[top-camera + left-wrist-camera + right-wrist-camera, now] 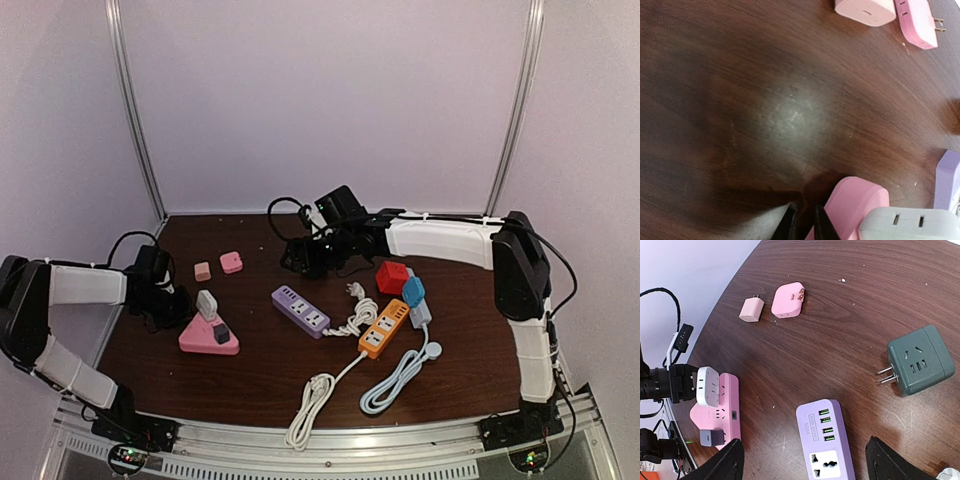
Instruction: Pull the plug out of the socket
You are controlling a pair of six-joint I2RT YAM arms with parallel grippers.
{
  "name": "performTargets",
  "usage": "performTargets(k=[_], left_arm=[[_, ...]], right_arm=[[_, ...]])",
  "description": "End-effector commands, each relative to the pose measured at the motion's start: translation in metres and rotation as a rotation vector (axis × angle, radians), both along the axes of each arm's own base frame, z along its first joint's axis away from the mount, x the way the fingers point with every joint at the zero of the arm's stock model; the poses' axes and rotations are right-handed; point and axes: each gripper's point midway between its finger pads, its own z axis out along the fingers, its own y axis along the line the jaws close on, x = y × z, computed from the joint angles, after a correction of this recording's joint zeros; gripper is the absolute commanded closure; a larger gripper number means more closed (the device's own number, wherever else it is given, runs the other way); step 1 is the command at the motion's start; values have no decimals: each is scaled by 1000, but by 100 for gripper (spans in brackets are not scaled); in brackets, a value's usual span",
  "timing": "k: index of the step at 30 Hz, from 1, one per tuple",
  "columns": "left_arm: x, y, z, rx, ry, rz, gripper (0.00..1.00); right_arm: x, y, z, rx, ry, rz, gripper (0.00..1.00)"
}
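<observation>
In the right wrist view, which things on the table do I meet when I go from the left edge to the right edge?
white plug → beige charger → pink adapter → purple strip → green cube

left wrist: we only get the tips of the left gripper (804,210) at the bottom edge, so we can't call it open or closed | pink socket (855,200), white plug (910,224) and purple strip (949,180) all cropped by that view's edges | top: right gripper (303,258) is just a dark blob to us, lol
</observation>
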Motion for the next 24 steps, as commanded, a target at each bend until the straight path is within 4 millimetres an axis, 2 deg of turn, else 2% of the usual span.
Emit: performTargets(k=[1, 5, 11, 14, 19, 24], left_arm=[[6, -25, 6, -58, -41, -47, 87], [6, -44, 4, -67, -41, -93, 87], [2, -83, 1, -87, -35, -162, 88], [0, -95, 3, -98, -40, -172, 88], [3, -100, 16, -92, -68, -199, 88], [4, -89, 34, -18, -100, -216, 87]], right_arm=[[0, 7, -6, 7, 2, 1, 15], [-1, 14, -7, 7, -2, 14, 15], [-7, 23, -10, 4, -2, 32, 15], [-11, 26, -13, -3, -1, 37, 15], [-17, 29, -14, -16, -3, 46, 15], [-25, 39, -12, -5, -1, 60, 15]])
